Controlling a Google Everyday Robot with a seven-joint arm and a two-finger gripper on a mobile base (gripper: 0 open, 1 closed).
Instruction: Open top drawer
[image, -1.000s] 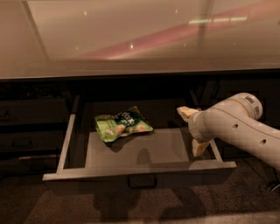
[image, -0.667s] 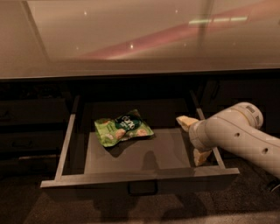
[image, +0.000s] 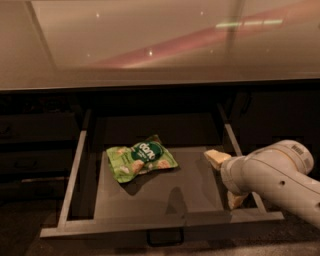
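Note:
The top drawer (image: 160, 222) stands pulled far out under the glossy counter, its shallow grey tray in full view. Its small dark loop handle (image: 165, 236) hangs at the middle of the front edge. A green snack bag (image: 141, 156) lies in the tray, left of centre. My gripper (image: 224, 179) is at the drawer's right side, over the right rail, on the end of the white arm (image: 275, 177). One pale finger (image: 216, 158) points into the tray and the other (image: 235, 199) sits low near the front right corner, wide apart, holding nothing.
The beige counter top (image: 160, 45) overhangs the drawer. Dark closed drawer fronts (image: 35, 150) stand to the left, and a dark cabinet face (image: 280, 120) to the right. The floor (image: 25, 240) shows at the bottom left.
The drawer has slid further out toward the camera. My arm and gripper have moved with it, lower and toward the front right corner.

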